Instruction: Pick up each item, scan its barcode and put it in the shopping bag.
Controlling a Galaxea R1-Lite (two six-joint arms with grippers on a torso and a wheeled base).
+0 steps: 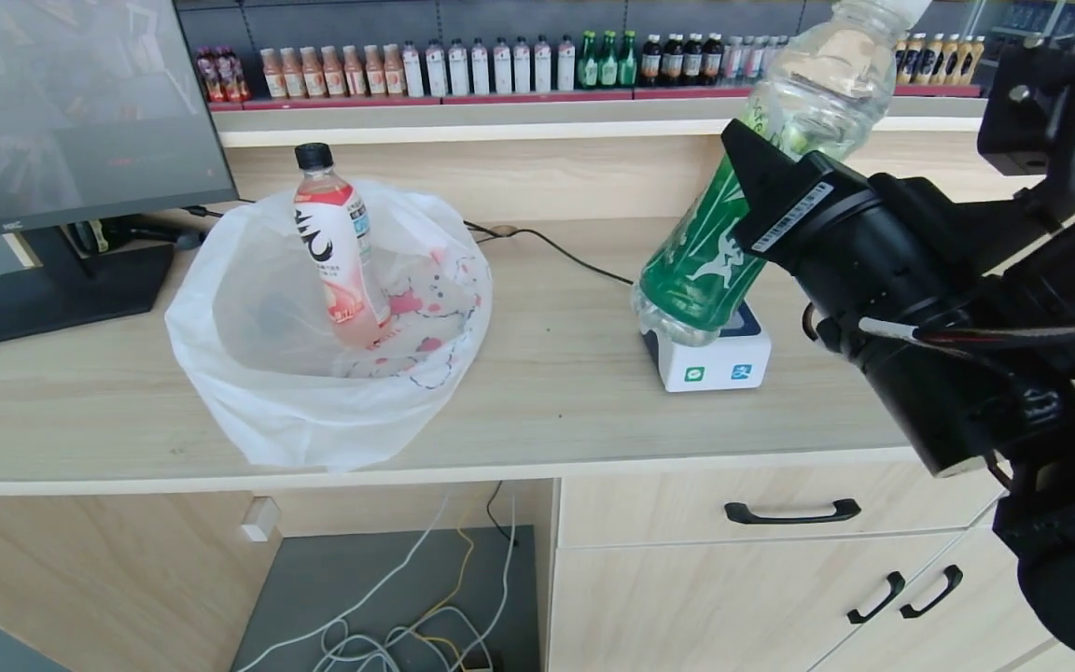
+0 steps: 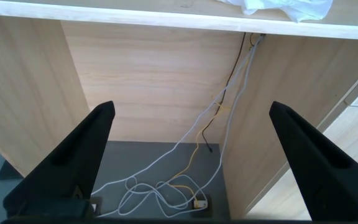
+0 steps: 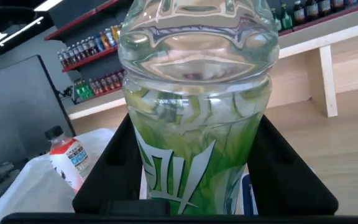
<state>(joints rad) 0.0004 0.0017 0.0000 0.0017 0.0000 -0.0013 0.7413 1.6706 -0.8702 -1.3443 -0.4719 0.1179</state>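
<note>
Clamping the green bottle (image 1: 701,257) in the right end effector (image 3: 197,174), tilted just over the scanner (image 1: 719,369), guessing for the barcode. Parking the left end effector (image 2: 191,162) in front of the desk (image 1: 556,392), spread apart, out of the way.

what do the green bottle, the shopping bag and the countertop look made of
The green bottle looks like clear glossy plastic, see-through above its label. The shopping bag seems thin translucent white plastic film, crumpled and slack. The countertop shows pale matt wood grain, maybe laminate rather than solid wood.
</note>
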